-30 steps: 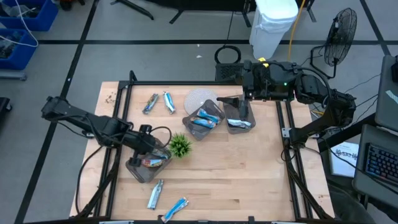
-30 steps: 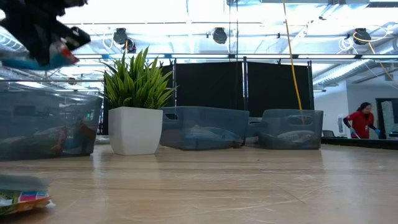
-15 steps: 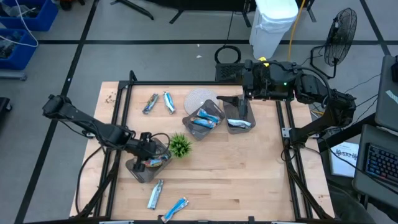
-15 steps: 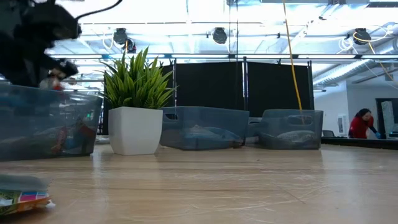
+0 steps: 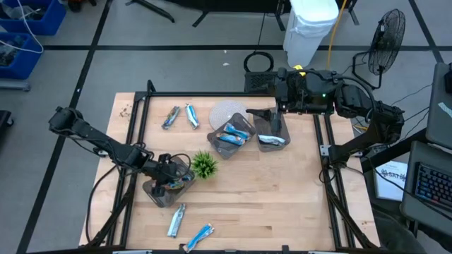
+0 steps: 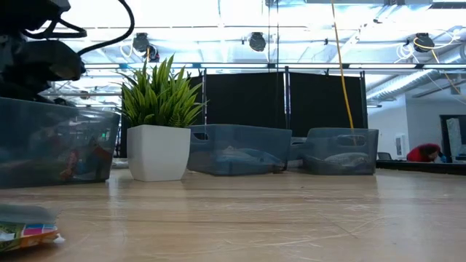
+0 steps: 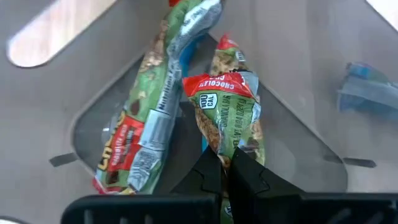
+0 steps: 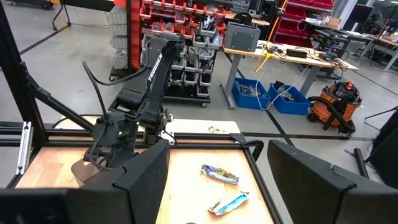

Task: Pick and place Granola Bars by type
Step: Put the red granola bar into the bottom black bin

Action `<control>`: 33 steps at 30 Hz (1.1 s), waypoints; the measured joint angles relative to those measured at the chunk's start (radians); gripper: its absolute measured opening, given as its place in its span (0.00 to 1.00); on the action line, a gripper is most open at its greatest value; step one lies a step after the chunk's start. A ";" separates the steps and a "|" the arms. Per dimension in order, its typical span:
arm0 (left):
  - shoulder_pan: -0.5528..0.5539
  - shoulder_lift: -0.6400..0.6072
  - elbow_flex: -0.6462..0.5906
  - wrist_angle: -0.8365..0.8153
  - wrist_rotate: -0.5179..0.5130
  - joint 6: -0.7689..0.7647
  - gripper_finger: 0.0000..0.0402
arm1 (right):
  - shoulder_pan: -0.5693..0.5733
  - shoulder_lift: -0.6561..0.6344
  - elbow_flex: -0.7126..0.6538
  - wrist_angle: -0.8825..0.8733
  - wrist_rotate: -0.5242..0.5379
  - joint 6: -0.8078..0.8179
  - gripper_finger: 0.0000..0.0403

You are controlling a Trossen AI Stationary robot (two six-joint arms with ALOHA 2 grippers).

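— Two bars in that bin (image 5: 157, 195) now?
— Yes. Left gripper (image 7: 222, 171) has dropped from above the rim into it, jaws pinching the red-and-green granola bar (image 7: 227, 112) beside another (image 7: 155, 106). Right gripper (image 8: 217, 180) waits, spread.

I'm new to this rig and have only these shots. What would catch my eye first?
The left hand, lowered into the near-left tray, is shut on a green-and-red bar beside another like it. A potted plant stands mid-table, next to that tray. The right hand waits open at the far edge, above the far tray.
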 joint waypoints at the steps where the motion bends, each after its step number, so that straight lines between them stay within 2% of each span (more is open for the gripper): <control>1: 0.000 0.000 0.000 0.002 0.001 0.005 0.02 | 0.000 0.000 0.000 0.000 0.000 0.000 0.65; 4: 0.000 0.000 0.000 0.009 0.004 0.004 0.06 | 0.000 0.000 0.000 0.000 0.000 0.000 0.65; 11: 0.000 0.000 0.000 0.010 0.014 -0.009 0.28 | 0.000 0.000 0.000 0.000 0.000 0.000 0.65; 22: 0.018 0.000 0.038 0.028 0.054 -0.011 0.57 | 0.000 0.000 0.000 -0.001 -0.001 -0.018 0.65; 28: 0.018 0.000 0.070 0.017 0.043 -0.003 0.67 | 0.000 0.000 0.000 -0.001 -0.002 -0.018 0.65; 33: 0.018 0.000 0.130 -0.098 0.027 0.000 0.72 | 0.000 0.000 0.000 -0.006 -0.003 -0.018 0.65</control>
